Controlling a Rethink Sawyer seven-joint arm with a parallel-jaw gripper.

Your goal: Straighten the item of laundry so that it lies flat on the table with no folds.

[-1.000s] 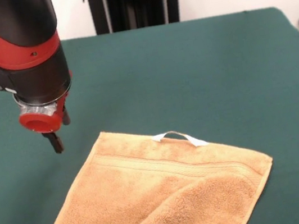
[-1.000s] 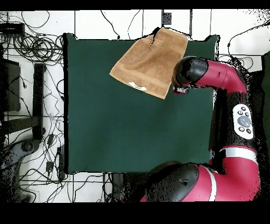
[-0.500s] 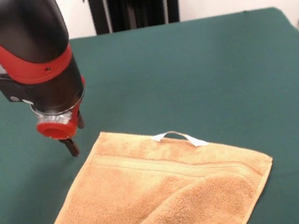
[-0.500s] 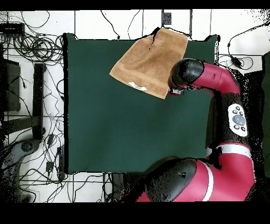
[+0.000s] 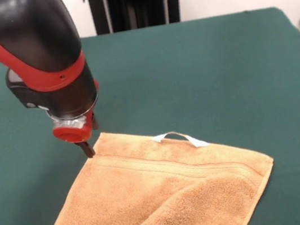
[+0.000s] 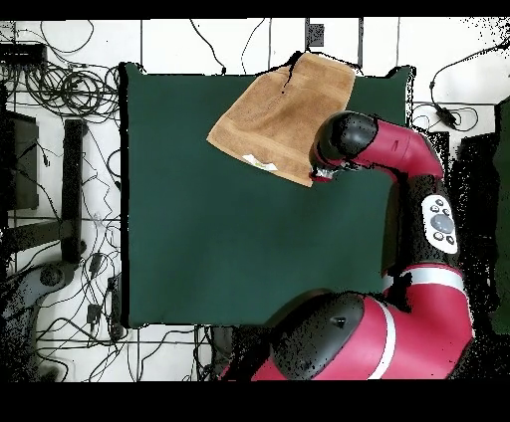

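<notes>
The item of laundry (image 5: pixel 169 195), a golden-tan towel, lies on the green table (image 5: pixel 205 64) at the picture's lower middle. A rounded fold rises over its near part and a white loop tag (image 5: pixel 179 137) sticks out of its far hem. My gripper (image 5: pixel 92 137) hangs open just above the towel's far-left corner, its front fingertip (image 5: pixel 89 150) at the hem's edge, holding nothing. In the overhead view the towel (image 6: pixel 284 114) sits at the table's (image 6: pixel 219 249) top edge and slightly past it, with the gripper (image 6: pixel 317 177) at its lower right corner.
Green cloth stretches wide beyond the towel to the right and far side in the front view. Cables and black stands (image 6: pixel 60 179) crowd the floor left of the table in the overhead view. The red arm (image 6: pixel 398 149) crosses the table's right edge.
The arm has swung right and downward in the front view, bringing the gripper from bare cloth left of the towel up to its far-left corner. The towel has not moved.
</notes>
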